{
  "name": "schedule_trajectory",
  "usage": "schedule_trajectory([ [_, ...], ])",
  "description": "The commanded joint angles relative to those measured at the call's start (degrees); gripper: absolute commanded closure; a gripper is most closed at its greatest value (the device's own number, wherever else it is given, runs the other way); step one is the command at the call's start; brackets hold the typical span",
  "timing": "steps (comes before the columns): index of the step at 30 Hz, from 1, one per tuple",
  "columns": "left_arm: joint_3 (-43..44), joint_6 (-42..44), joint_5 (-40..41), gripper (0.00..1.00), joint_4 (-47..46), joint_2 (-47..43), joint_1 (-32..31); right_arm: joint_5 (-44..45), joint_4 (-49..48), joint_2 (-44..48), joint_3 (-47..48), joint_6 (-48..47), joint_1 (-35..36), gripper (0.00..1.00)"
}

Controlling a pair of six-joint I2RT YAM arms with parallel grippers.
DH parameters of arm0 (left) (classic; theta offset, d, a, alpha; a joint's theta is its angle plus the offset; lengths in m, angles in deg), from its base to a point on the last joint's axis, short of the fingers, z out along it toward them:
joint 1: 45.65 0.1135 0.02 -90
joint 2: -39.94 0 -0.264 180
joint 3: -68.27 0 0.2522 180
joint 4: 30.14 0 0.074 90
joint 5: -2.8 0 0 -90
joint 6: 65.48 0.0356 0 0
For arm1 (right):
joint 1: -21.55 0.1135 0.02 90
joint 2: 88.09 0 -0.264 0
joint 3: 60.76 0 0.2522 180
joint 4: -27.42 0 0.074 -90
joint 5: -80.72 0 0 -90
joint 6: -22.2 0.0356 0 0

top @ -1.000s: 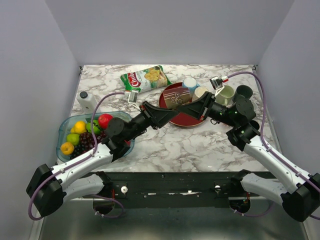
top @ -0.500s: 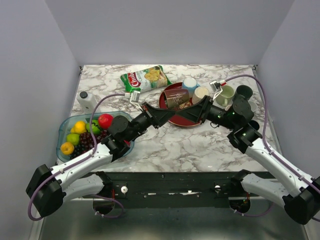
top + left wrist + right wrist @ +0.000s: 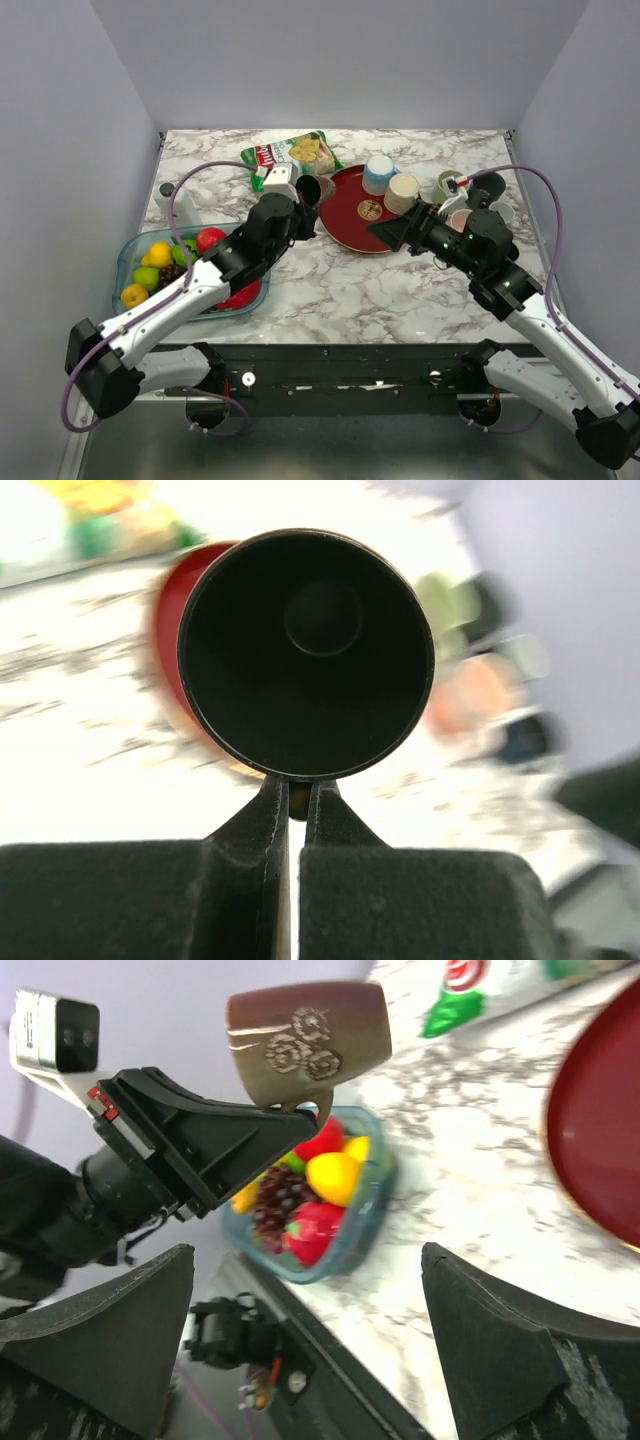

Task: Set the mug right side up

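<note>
The brown mug (image 3: 318, 187) with a pale flower pattern hangs in the air over the left rim of the red plate (image 3: 365, 212). My left gripper (image 3: 303, 201) is shut on its handle. In the left wrist view I look straight into the mug's dark mouth (image 3: 305, 650), with the left gripper (image 3: 291, 802) pinching the handle just below the rim. My right gripper (image 3: 386, 232) stands wide open over the plate's right side, apart from the mug. The right wrist view shows the mug (image 3: 308, 1040) from the side, lying roughly level, beyond the empty right gripper (image 3: 306, 1252).
A blue tray of fruit (image 3: 128, 262) sits at the left, with a white bottle (image 3: 168, 192) behind it. A chips bag (image 3: 295, 152) lies at the back. Several cups (image 3: 403, 190) and mugs (image 3: 490, 185) crowd the plate's right side.
My right gripper opened, let go of the mug and drew back to the right. My left gripper shut on the handle and carried the mug left, off the plate's middle.
</note>
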Motion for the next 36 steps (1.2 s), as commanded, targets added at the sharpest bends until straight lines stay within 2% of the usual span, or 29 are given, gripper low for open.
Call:
schedule_trajectory([
  [1, 7.22, 9.04, 7.62, 1.00, 18.76, 9.92, 3.11, 9.65, 9.57, 1.05, 0.62, -7.63, 0.25, 0.00],
  [3, 10.57, 9.84, 8.40, 1.00, 22.46, 15.27, 3.64, 10.98, 11.86, 0.70, 1.76, -9.56, 0.25, 0.00],
  [7, 12.33, 9.75, 10.42, 1.00, 24.05, 21.62, 5.56, 13.00, 13.97, 0.52, 2.38, -11.50, 0.25, 0.00],
  [9, 13.56, 9.92, 14.00, 1.00, 25.19, 25.30, 5.92, 13.27, 14.32, 0.35, 2.03, -11.94, 0.25, 0.00],
  [15, 16.81, 10.63, 12.54, 1.00, 26.78, 33.22, 8.56, 13.36, 14.59, -0.79, 0.98, -10.36, 0.25, 0.00],
  [30, 19.01, 10.19, 7.96, 1.00, 27.65, 38.68, 13.13, 12.30, 14.50, -1.58, -0.78, -9.22, 0.25, 0.00],
  [36, 19.80, 9.13, 8.58, 0.62, 28.71, 37.89, 13.66, 13.88, 15.47, -2.28, -0.26, -9.66, 0.25, 0.00],
])
